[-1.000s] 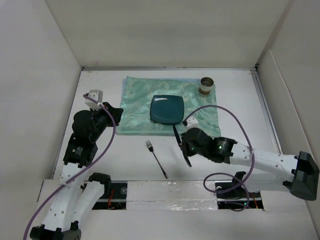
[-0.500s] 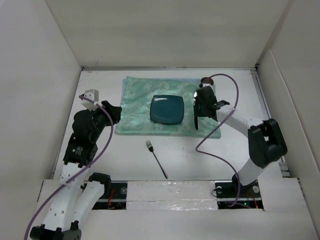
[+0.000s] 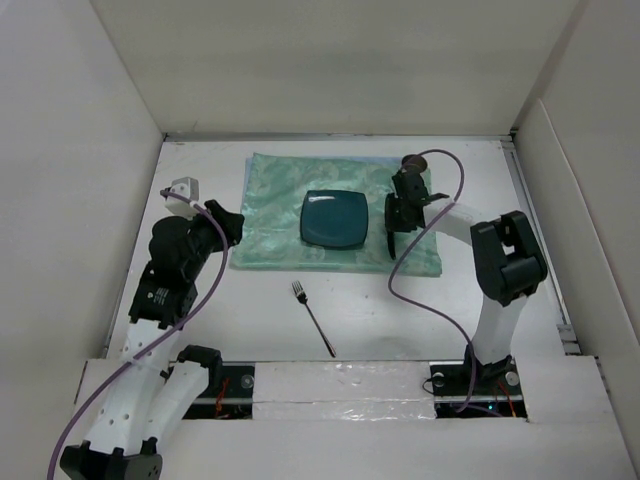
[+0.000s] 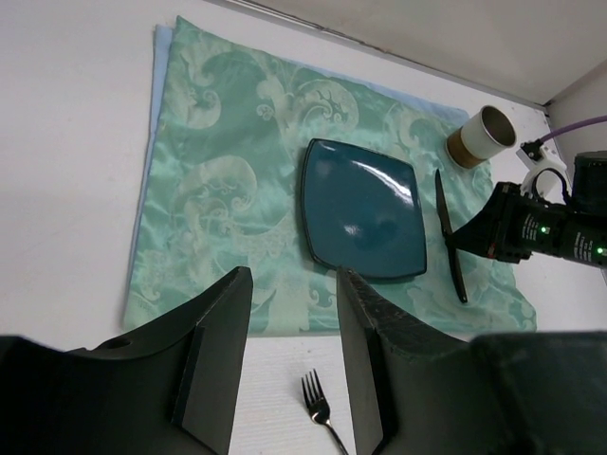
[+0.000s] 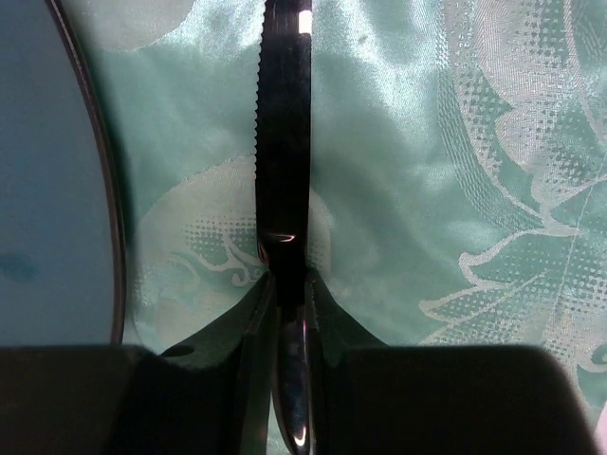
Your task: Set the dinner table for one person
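On the pale green placemat (image 3: pixel 275 210), the right gripper (image 5: pixel 287 289) is pinching a dark knife (image 5: pixel 283 142) just at 3 o'clock of the teal plate (image 3: pixel 334 219).
In the top view the right arm is covering most of the knife and the lower part of the paper cup (image 4: pixel 482 136); the right wrist view is cutting off both knife ends and most of the plate. The knife's long axis is running 12 to 6 o'clock, serrated edge facing the plate. The dinner table (image 3: pixel 430 310) is lying under everything, its wider span seemingly running 9 to 3 o'clock, its near edge showing between the arm bases. The left gripper (image 4: pixel 294 280) is hovering spread and empty at 9 o'clock of the placemat. A fork (image 3: pixel 312 318) is lying on bare table at 6 o'clock.
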Controlling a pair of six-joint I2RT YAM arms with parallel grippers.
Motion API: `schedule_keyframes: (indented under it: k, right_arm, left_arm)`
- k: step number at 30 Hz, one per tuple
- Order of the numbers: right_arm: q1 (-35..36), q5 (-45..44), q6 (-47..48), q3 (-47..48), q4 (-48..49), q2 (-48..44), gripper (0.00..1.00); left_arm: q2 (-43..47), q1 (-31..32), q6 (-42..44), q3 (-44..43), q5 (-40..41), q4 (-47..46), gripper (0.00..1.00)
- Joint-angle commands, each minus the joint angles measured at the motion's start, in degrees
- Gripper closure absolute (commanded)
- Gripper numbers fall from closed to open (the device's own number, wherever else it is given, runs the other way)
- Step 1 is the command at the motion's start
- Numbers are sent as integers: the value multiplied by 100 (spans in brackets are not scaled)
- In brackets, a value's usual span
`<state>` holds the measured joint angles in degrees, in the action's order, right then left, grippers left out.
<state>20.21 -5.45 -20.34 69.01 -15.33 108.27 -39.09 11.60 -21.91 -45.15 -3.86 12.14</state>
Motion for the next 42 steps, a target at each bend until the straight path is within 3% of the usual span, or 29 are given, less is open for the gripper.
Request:
schedule_keyframes:
  k: [1, 4, 10, 12, 13, 15, 19, 23, 25, 26, 30, 32, 33, 35, 36, 37, 38, 40, 42]
  right_arm:
    - [-96, 97, -49, 113, 364, -95, 77]
    - [-96, 80, -67, -37, 461, -384, 60]
    - [-79, 405, 109, -370, 654, -1587, 56]
    - [-8, 387, 231, -590, 803, -2351, 61]
    - [88, 344, 276, -895, 865, -2920, 79]
    - [324, 81, 390, -1353, 1206, -3590, 98]
    - [633, -464, 347, -2731, 1796, -5129, 100]
    - [573, -834, 276, -3445, 1929, -6438, 100]
    - [519, -808, 180, -3622, 2042, -6677, 100]
    - [467, -730, 136, -3806, 2121, -6826, 100]
    - [318, -536, 65, -3747, 2044, -6679, 100]
    - [264, -457, 39, -3685, 1841, -6635, 100]
    - [264, -457, 39, -3719, 1823, -6652, 100]
    - [125, -422, -31, -3824, 1946, -6775, 100]
    - [124, -387, -32, -3877, 1946, -6819, 100]
    - [28, -334, -75, -3887, 1972, -6906, 100]
    - [-95, -273, -76, -3869, 1947, -6950, 100]
    - [-210, -193, -84, -3869, 1841, -7003, 100]
    - [-368, -9, -102, -3895, 1823, -7109, 100]
  left_arm:
    - [-55, -17, -59, -275, 52, -98, 62]
    - [-134, -17, -15, -267, 69, -116, 63]
    - [-467, 166, 55, -520, 324, -63, 84]
    - [-738, 238, 12, -705, 492, 16, 96]
    - [-827, 238, -6, -828, 430, -1, 100]
    - [-1134, 238, -137, -925, 82, -97, 100]
    - [-1740, 238, -375, -1277, 34, -325, 100]
    - [-2619, 290, -375, -1732, 324, -291, 100]
    - [-3127, 762, -253, -2102, 1251, -90, 100]
    - [-3522, 1392, -130, -2965, 2605, 120, 100]
    - [-3686, 1398, -558, -3606, 2479, 273, 100]
    - [-3150, 1398, -866, -3249, 1951, -96, 100]
    - [-2957, 1711, -1085, -2663, 1959, -368, 100]
    - [-2727, 2458, -1236, -1941, 3053, -397, 99]
    - [-2831, 3375, -1428, -1824, 3571, -57, 99]
    - [-3128, 3863, -1908, -1779, 4725, 172, 99]
    - [-3296, 4285, -2314, -1831, 5163, 496, 99]
    - [-3595, 5137, -3697, -1866, 5648, 1473, 91]
    - [-3632, 5457, -4520, -1578, 5677, 1878, 82]
